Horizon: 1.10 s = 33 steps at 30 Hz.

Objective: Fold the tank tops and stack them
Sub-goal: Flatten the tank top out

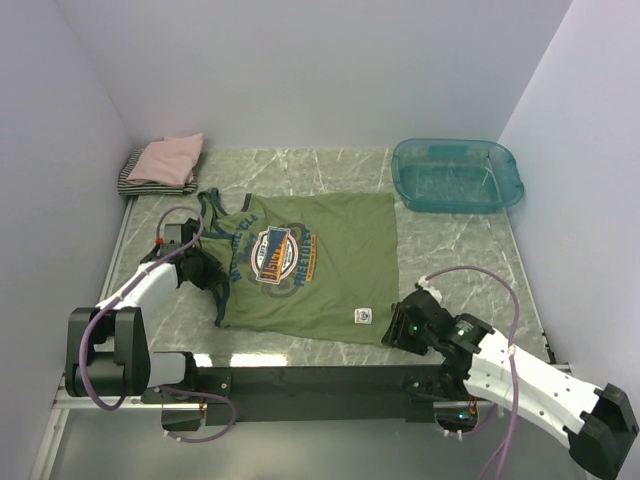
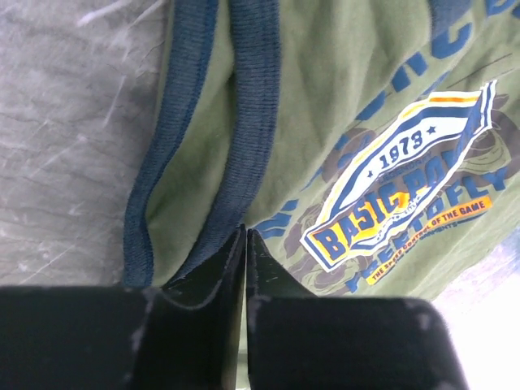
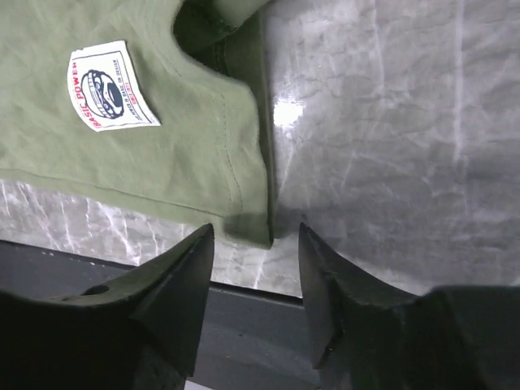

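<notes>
The olive-green tank top (image 1: 320, 265) lies spread flat mid-table, its blue-orange print (image 1: 275, 252) facing up. My left gripper (image 1: 207, 270) is at its left armhole. In the left wrist view the jaws (image 2: 245, 232) are shut, and the navy trim (image 2: 244, 138) runs into their tips. My right gripper (image 1: 402, 325) is open at the near right hem corner. In the right wrist view its fingers (image 3: 254, 230) straddle that corner (image 3: 258, 227), close to the white label (image 3: 110, 85). A folded pink top (image 1: 172, 156) lies on a striped one (image 1: 138, 182) at the back left.
A see-through teal tub (image 1: 458, 176) stands at the back right. White walls close in the left, back and right. The table's near edge and a dark rail (image 3: 244, 325) lie just below the right gripper's fingers.
</notes>
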Motion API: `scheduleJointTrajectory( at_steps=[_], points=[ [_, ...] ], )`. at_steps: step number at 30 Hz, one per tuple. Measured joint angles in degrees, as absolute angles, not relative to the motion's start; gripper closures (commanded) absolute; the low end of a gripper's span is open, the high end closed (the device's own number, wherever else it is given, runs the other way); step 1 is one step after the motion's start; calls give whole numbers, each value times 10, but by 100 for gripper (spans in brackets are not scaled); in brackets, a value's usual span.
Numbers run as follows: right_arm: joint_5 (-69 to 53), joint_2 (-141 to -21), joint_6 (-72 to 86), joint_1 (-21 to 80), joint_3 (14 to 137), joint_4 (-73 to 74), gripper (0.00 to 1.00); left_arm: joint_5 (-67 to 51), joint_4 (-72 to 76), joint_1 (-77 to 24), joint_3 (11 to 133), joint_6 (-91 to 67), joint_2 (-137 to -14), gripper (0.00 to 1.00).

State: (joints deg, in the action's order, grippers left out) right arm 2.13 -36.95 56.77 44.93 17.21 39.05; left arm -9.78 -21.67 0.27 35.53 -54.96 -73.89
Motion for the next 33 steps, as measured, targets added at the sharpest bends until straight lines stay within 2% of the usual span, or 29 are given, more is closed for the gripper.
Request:
scheduleJointTrajectory(
  at_steps=[4, 8, 17, 28, 33],
  points=[
    [50, -338, 577, 451, 186, 422, 46, -103, -219, 3, 371, -533, -739, 78],
    [93, -361, 576, 451, 244, 433, 62, -107, -222, 3, 395, -512, -738, 78],
    [170, -586, 568, 451, 328, 394, 62, -118, -235, -9, 407, -487, -731, 80],
    [160, -604, 575, 451, 306, 354, 63, -133, -236, -35, 407, -487, -730, 83],
    [150, -596, 590, 451, 282, 363, 59, -133, -235, -55, 408, -490, -738, 84]
  ],
)
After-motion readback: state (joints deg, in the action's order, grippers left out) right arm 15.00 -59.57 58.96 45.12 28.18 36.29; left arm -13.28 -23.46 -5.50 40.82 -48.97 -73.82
